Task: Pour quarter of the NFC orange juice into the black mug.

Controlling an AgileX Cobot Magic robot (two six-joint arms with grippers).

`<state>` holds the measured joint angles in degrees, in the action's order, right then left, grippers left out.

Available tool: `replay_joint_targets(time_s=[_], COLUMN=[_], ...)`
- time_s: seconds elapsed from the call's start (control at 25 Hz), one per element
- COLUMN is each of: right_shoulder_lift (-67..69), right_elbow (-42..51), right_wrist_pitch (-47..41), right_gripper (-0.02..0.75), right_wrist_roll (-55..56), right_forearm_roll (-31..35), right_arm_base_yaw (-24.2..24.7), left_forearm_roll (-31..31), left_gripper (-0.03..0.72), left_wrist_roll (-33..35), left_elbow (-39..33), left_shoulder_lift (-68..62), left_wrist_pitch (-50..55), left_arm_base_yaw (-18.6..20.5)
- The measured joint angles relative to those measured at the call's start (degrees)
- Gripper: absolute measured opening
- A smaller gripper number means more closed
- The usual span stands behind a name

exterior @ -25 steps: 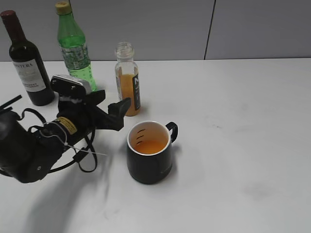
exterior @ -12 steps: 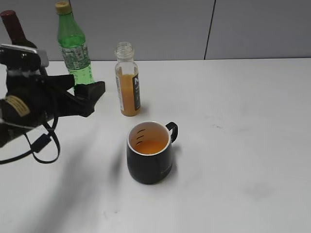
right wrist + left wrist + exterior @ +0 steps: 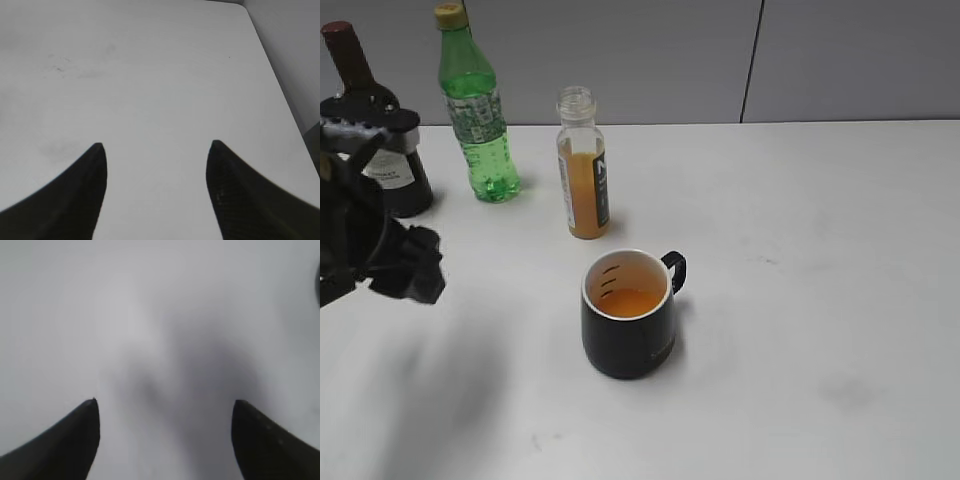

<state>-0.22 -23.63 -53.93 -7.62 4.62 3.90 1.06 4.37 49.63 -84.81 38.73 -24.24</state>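
The NFC orange juice (image 3: 584, 170), a small clear capless bottle with orange liquid in its lower part, stands upright on the white table behind the black mug (image 3: 627, 314). The mug sits mid-table, handle to the right, with orange liquid inside its white interior. My left gripper (image 3: 412, 268) hangs at the far left of the exterior view, well away from both. In the left wrist view the left gripper (image 3: 165, 405) is open over blurred bare table. The right gripper (image 3: 156, 146) is open over bare table in its wrist view and is outside the exterior view.
A green plastic bottle (image 3: 475, 110) and a dark wine bottle (image 3: 375, 130) stand at the back left, the wine bottle partly behind my left arm. A grey wall runs behind the table (image 3: 820, 220). The table's right edge (image 3: 272, 75) shows in the right wrist view.
My left arm has pulled back leftward from beside the juice bottle to the table's far left, its gripper empty. Bottle and mug have not moved.
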Motion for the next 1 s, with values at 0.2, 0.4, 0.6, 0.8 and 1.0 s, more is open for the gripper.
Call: replay_joint_targets(time_s=[0.2,0.4,0.6,0.8,1.0], right_shoulder_lift=[0.0,0.0,0.0,0.0,0.0], right_elbow=[0.0,0.0,0.0,0.0,0.0], right_wrist_pitch=[0.0,0.0,0.0,0.0,0.0], right_gripper=[0.480,0.480,0.480,0.480,0.480], right_wrist_roll=[0.0,0.0,0.0,0.0,0.0], right_forearm_roll=[0.0,0.0,0.0,0.0,0.0], right_arm_base_yaw=[0.0,0.0,0.0,0.0,0.0], left_forearm_roll=[0.0,0.5,1.1,0.5,-2.0], left_gripper=[0.624,0.610,0.603,0.593,0.592], left_wrist_roll=[0.0,-0.5,-0.9,-1.0,-1.0], left_elbow=[3.3,2.9,-4.5,-13.4,-19.0], left_shoulder_lift=[1.4,11.5,31.1,55.6,75.9], left_wrist_pitch=[20.8,24.2,20.5,17.3,17.1], left_arm_base_yaw=[0.0,0.0,0.0,0.0,0.0])
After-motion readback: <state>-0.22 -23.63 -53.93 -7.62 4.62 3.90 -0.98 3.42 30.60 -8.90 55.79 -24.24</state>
